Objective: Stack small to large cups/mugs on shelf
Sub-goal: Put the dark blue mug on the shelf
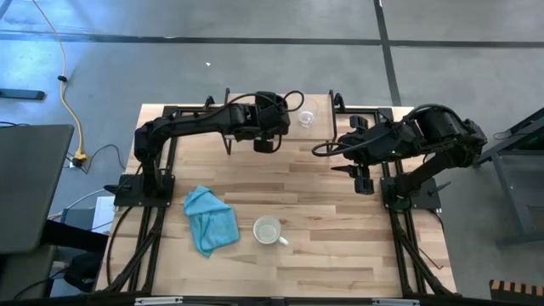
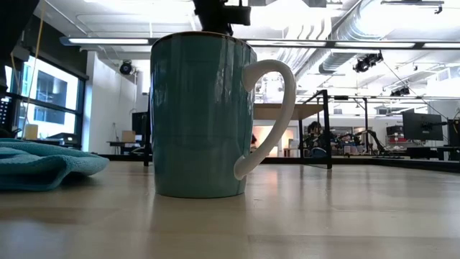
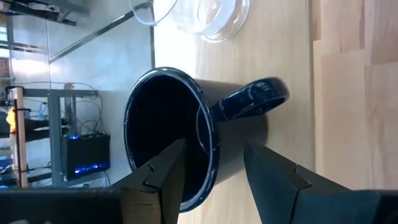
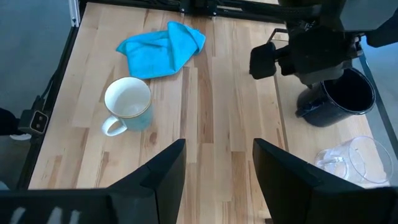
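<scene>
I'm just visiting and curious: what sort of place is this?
Probably a robotics lab or workshop in an industrial-style hall. The floor is bare concrete, exposed ducts and strip lights run along the ceiling, and desks with monitors stand behind the wooden table with its two robot arms.

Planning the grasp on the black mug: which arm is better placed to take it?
Left. The left pincer hangs well above the black mug, beside the clear glass cup. The right pincer is open over bare tabletop, away from the mug.
</scene>
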